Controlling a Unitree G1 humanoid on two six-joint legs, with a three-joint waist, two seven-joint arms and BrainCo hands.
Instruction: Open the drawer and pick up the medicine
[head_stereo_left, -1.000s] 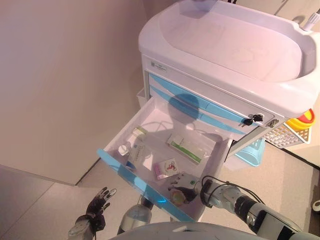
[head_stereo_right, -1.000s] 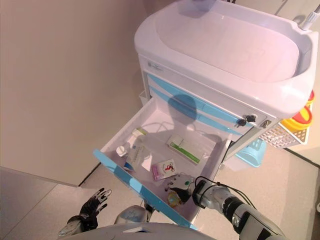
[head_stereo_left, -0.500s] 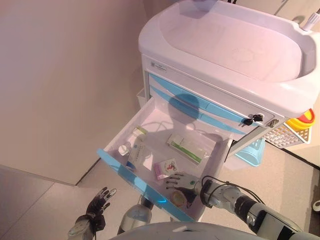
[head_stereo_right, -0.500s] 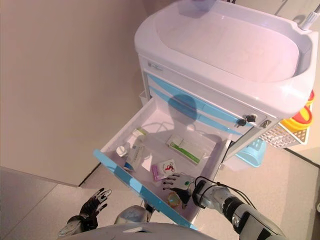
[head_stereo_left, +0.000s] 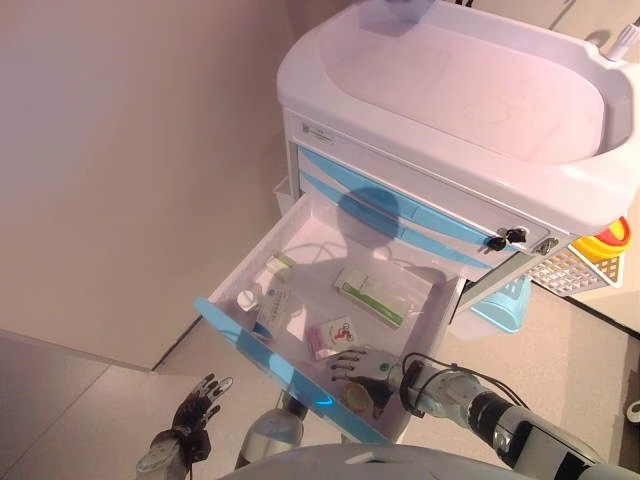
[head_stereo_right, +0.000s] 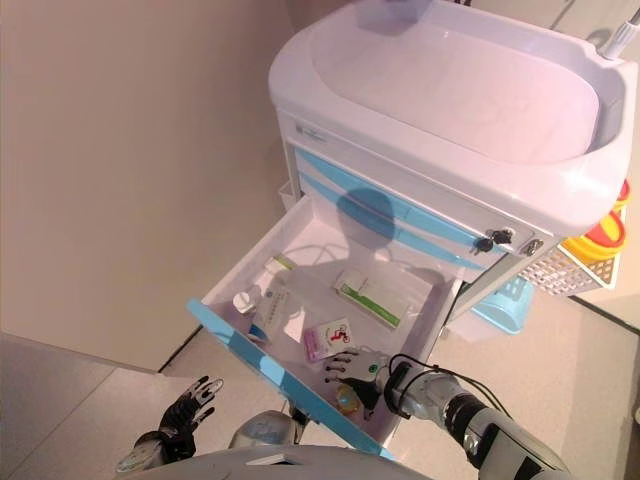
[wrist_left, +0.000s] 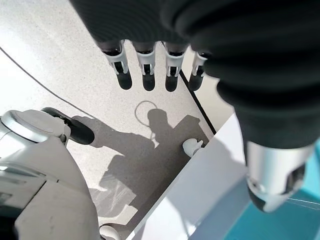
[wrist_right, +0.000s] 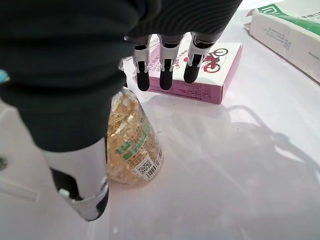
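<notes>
while the right robot hand (head_stereo_right: 352, 366) hangs inside the open drawer (head_stereo_right: 315, 262) with its fingers (wrist_right: 167, 62) straight and its thumb (wrist_right: 80, 185) spread wide, it grips nothing. a clear bottle (wrist_right: 131, 141) of yellow capsules stands upright on the drawer floor, in the gap between thumb and fingers, near the drawer's front right corner. this is likely the medicine to pick up, though the drawer holds other packs too. whether the thumb touches the bottle cannot be told.

just past the fingertips lies a pink box (wrist_right: 197, 72), flat on the drawer floor. farther back sits a white and green box (head_stereo_right: 368, 297), and toward the left side lie a white and blue box (head_stereo_right: 272, 312) and a small white bottle (head_stereo_right: 241, 301). the drawer's blue front (head_stereo_right: 290, 388) stands pulled well out from the white cart (head_stereo_right: 440, 120).

the left robot hand (head_stereo_right: 185, 415) hangs low by the floor, released and empty, away from the drawer.

risks from here, as a judgement: the bottle is round and smooth and standing up, so closing fingers could tip it over or squirt it out. the fingertips sit closer to the pink box than to the bottle, so they may catch the box instead. the front wall beside the thumb leaves little room to close.
</notes>
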